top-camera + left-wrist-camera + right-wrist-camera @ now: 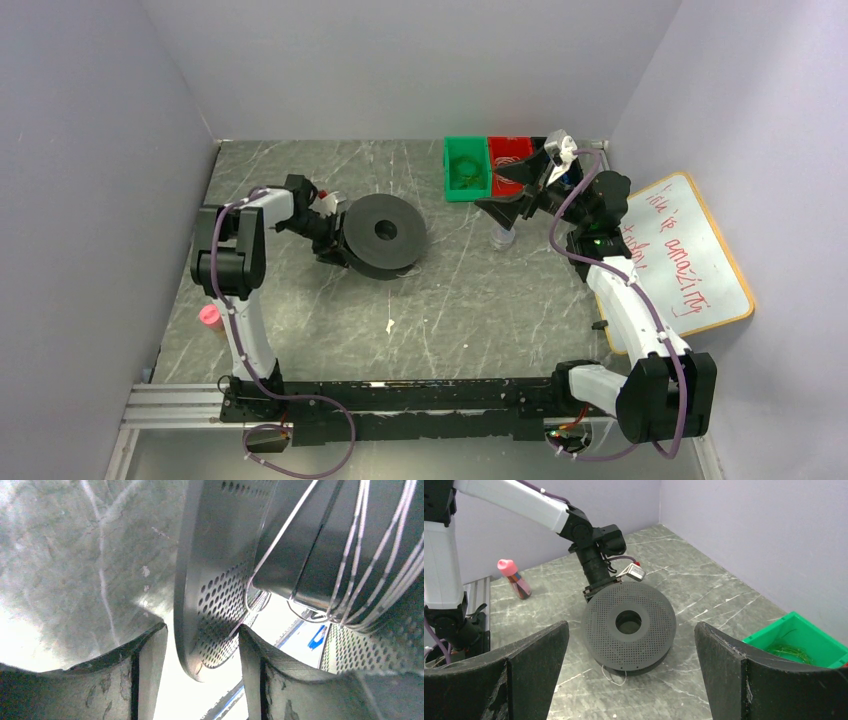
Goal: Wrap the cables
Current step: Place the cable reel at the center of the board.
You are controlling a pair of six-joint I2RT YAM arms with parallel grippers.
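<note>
Reading perhaps "amazing", the whiteboard (690, 255) lies well apart from cables (372, 607).

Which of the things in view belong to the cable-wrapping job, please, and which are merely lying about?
Part of the job:
- thin whitish wire
- black spool it is wound on
- left gripper, jaws open astride the spool's flange

Lying about:
- green bin
- red bin
- pink-capped bottle
- whiteboard
</note>
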